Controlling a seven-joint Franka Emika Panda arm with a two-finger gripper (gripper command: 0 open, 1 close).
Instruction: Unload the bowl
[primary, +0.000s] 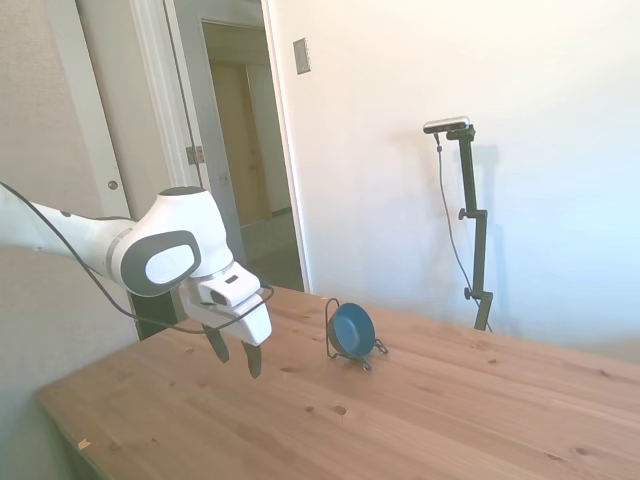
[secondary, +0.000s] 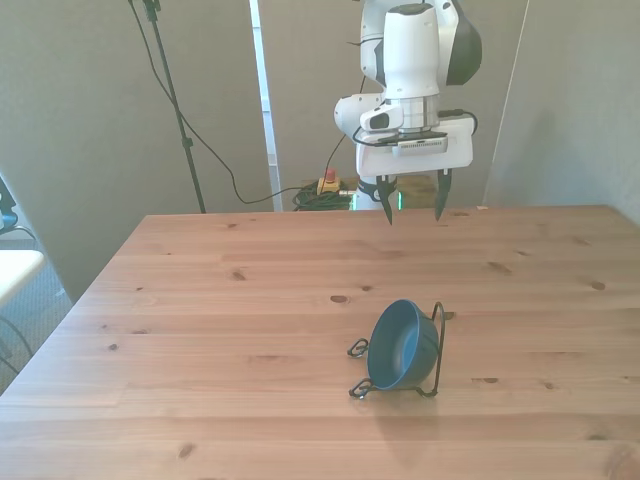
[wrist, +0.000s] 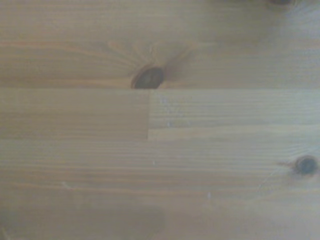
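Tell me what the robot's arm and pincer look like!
The arm is white and rounded, with a dark grey patch on its side. A thin black cable loops along it. At the end sits a white boxy block, and below it the pincer has two thin dark fingers that taper to points.

Wrist view: soft-focus tabletop (wrist: 200, 150) planks only, the bowl (secondary: 401, 345) outside its field; side view: arm (primary: 60, 240) cut by the picture's left edge, bowl's inside turned towards the camera; front view: wire rack (secondary: 432, 352) partly hidden behind the bowl.
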